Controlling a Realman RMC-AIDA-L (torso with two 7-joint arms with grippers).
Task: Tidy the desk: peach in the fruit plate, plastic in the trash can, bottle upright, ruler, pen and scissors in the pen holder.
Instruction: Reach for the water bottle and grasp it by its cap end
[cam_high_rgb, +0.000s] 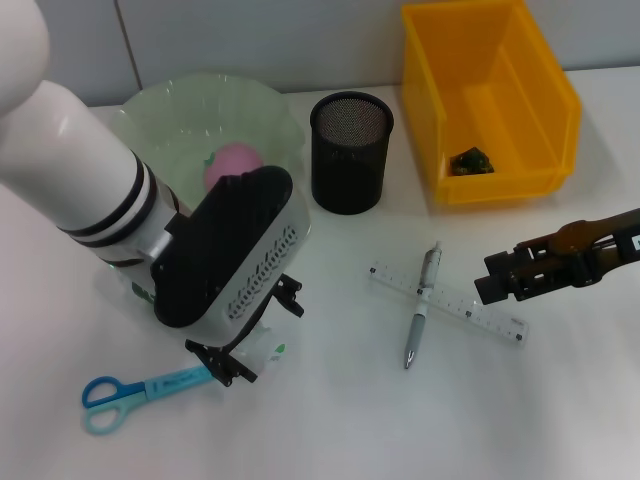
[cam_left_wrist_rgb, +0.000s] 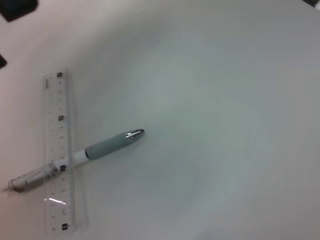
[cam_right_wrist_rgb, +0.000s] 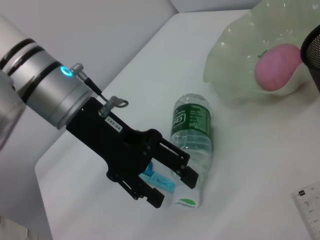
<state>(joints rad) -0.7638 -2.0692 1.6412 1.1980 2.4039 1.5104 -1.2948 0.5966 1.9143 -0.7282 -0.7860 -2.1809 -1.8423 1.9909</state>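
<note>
The bottle (cam_right_wrist_rgb: 192, 125) lies on its side on the desk (cam_high_rgb: 340, 430), beside the fruit plate (cam_high_rgb: 165, 115); its white cap (cam_high_rgb: 272, 352) points to the front right. My left gripper (cam_high_rgb: 258, 330) hangs open over the cap end, one finger on each side, and the arm hides most of the bottle in the head view. The peach (cam_high_rgb: 232, 163) sits in the fruit plate. The pen (cam_high_rgb: 421, 308) lies across the ruler (cam_high_rgb: 450, 305) right of centre. The pen holder (cam_high_rgb: 350, 150) stands at the back. My right gripper (cam_high_rgb: 498, 277) hovers just right of the ruler.
The yellow trash can (cam_high_rgb: 520, 110) stands at the back right with a small dark green scrap (cam_high_rgb: 468, 160) inside. The scissors' blade cover (cam_right_wrist_rgb: 161, 180) lies close under the left gripper's fingers. The left wrist view looks down on the pen (cam_left_wrist_rgb: 107, 145) and ruler (cam_left_wrist_rgb: 60, 150).
</note>
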